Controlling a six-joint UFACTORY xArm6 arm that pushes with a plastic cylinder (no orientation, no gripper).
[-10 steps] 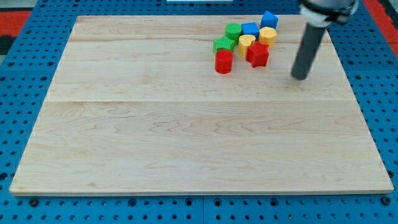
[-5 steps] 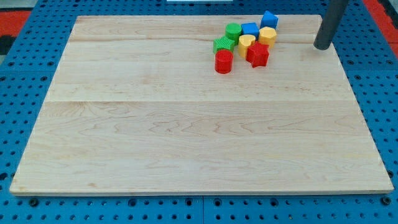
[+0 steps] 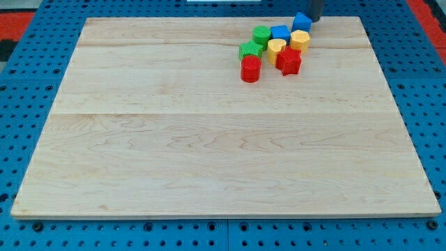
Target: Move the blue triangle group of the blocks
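Observation:
A tight cluster of blocks sits near the board's top edge, right of centre. The blue triangle-like block (image 3: 301,21) is at its top right, above a yellow block (image 3: 300,39). A blue block (image 3: 280,32), a green cylinder (image 3: 261,34), a green block (image 3: 249,50), a yellow block (image 3: 276,48), a red star (image 3: 288,61) and a red cylinder (image 3: 250,68) make up the rest. My tip (image 3: 315,19) is at the view's top edge, just right of the blue triangle block, close to it or touching it.
The wooden board (image 3: 209,139) lies on a blue pegboard surface (image 3: 21,84). The cluster lies close to the board's top edge.
My tip has moved from right of the cluster up and to the left, ending beside the blue triangle block at the top edge. The blocks have not visibly moved.

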